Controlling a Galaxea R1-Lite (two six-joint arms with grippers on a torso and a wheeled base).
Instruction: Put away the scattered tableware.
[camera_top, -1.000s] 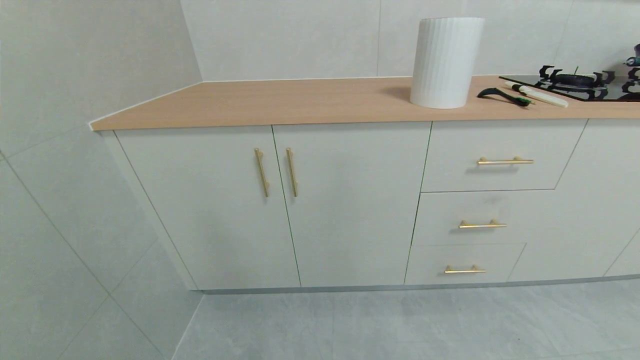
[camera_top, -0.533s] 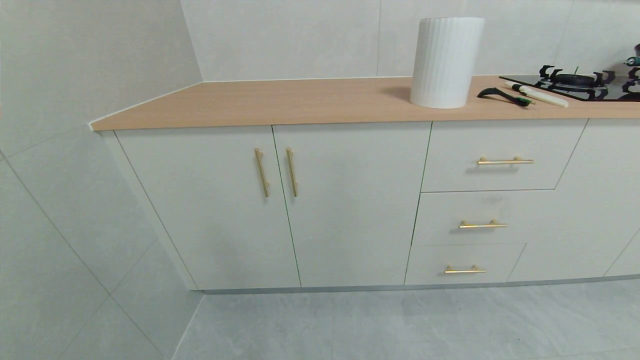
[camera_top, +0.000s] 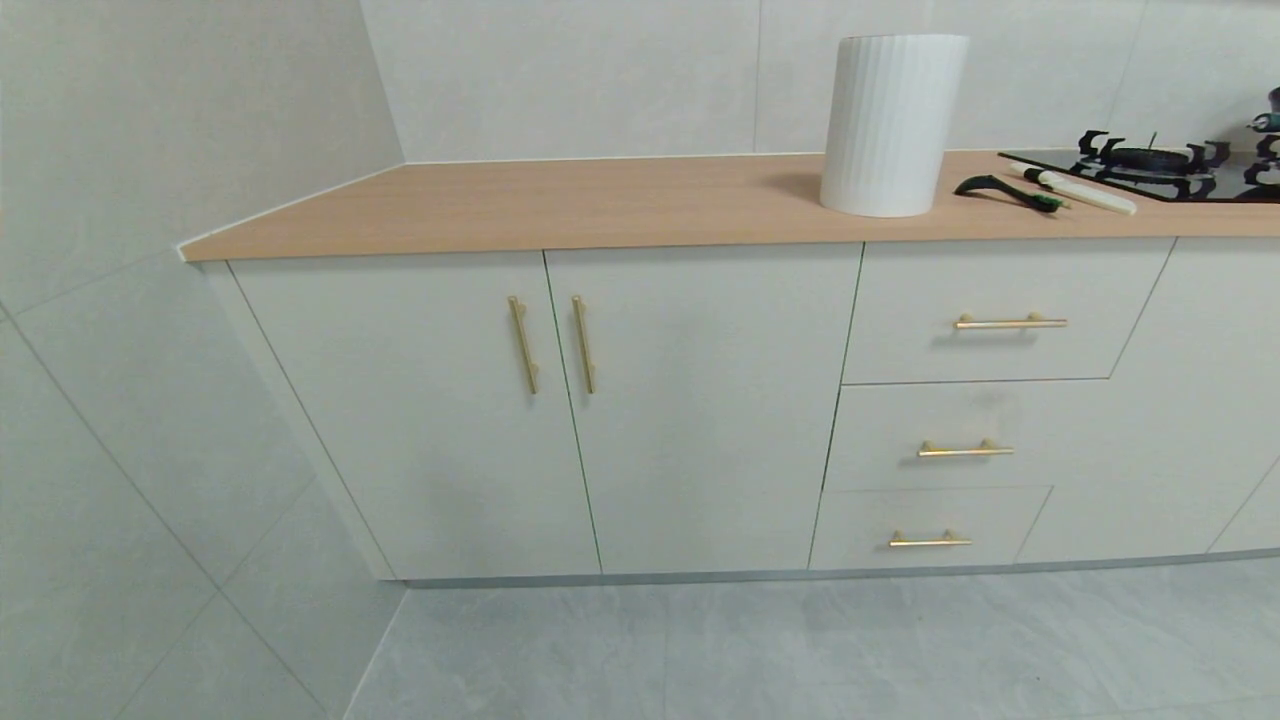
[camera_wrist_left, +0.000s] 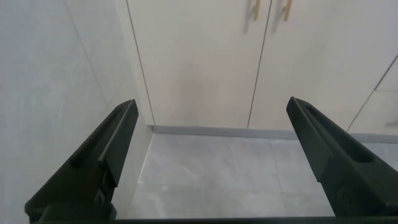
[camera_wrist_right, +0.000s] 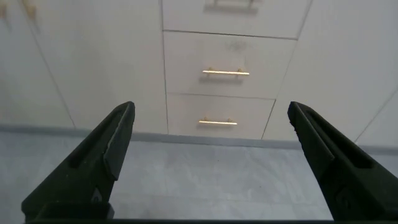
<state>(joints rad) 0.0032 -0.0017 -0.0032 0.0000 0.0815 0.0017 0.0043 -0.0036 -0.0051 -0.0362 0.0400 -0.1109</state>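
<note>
Tableware lies on the wooden surface (camera_top: 550, 205) at about 2 o'clock in the head view: a dark utensil with a curved handle (camera_top: 1003, 190) and, just beside it at its 2 o'clock, a long white utensil (camera_top: 1078, 189) with a black band near one end. What kind each is cannot be made out. At their 9 o'clock, near but apart, a tall white ribbed container (camera_top: 890, 125) stands upright; its inside is hidden from this angle. At their 3 o'clock a black hob (camera_top: 1150, 160) with pan supports is cut off by the picture's edge. Below the surface, two cabinet doors (camera_top: 420, 420) and three drawers (camera_top: 1000, 315) are all shut, so their contents are hidden. The left jaws stand wide apart with nothing between them, low over the grey floor (camera_wrist_left: 211, 180) and facing the foot of the doors. The right jaws are likewise spread wide and hold nothing, facing the two lower drawers (camera_wrist_right: 226, 62). Both utensils lie up on the surface, well apart from either pair of jaws.
</note>
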